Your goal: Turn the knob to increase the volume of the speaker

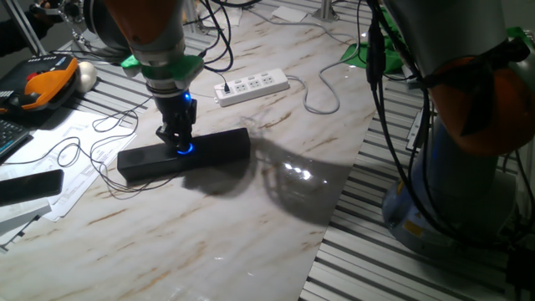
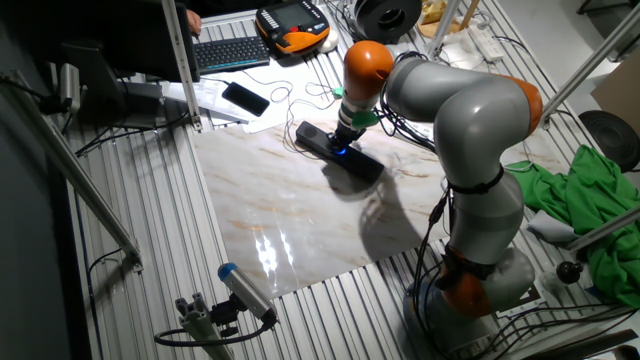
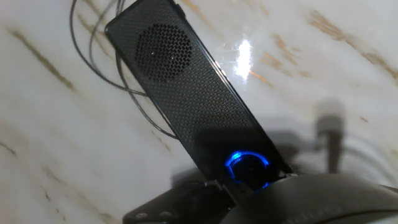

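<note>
The speaker [image 1: 213, 149] is a long black soundbar that lies on the marble table; it also shows in the other fixed view [image 2: 365, 165] and in the hand view [image 3: 180, 81]. Its knob [image 1: 184, 149] glows blue at the bar's middle, and shows too in the other fixed view [image 2: 341, 152] and the hand view [image 3: 249, 167]. My gripper [image 1: 181, 142] points straight down on the knob, with the fingers closed around it. In the hand view the gripper [image 3: 249, 183] hides the knob's lower edge. A thin black cable [image 3: 99, 62] runs from the bar's end.
A white power strip [image 1: 251, 86] lies behind the speaker. A flat black slab [image 1: 29, 186] and papers lie at the left. An orange pendant [image 1: 46, 88] and a keyboard [image 2: 230, 52] sit beyond. Green cloth [image 2: 600, 210] lies by the arm's base.
</note>
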`<state>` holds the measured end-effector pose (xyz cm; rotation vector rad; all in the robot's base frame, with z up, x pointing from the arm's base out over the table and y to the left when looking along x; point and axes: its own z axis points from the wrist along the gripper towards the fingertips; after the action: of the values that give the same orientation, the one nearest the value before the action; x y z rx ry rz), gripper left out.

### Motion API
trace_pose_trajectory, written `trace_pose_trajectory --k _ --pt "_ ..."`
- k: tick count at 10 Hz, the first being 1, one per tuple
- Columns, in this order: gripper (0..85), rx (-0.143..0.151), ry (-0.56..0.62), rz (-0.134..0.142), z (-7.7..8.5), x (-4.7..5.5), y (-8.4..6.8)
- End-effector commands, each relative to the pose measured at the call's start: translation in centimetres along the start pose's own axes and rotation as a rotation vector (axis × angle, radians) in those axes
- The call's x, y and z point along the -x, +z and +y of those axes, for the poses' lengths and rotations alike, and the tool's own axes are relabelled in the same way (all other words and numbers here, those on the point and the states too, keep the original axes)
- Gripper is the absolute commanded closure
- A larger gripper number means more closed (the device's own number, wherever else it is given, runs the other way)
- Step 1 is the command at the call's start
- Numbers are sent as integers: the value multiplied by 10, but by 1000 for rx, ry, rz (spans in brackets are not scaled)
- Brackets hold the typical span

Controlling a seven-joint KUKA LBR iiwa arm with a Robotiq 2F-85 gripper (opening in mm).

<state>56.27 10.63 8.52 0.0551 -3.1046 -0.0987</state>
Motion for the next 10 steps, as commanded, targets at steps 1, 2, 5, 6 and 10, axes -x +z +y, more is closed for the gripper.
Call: trace_pose_trajectory --k 1,2,5,6,10 --pt "680 3 34 -1 1 0 0" --pt "680 6 58 -1 3 0 0" --pt "680 12 119 -5 9 -1 -1" --pt "680 14 141 -10 11 -1 -1" --pt "680 1 187 -21 17 -2 -1"
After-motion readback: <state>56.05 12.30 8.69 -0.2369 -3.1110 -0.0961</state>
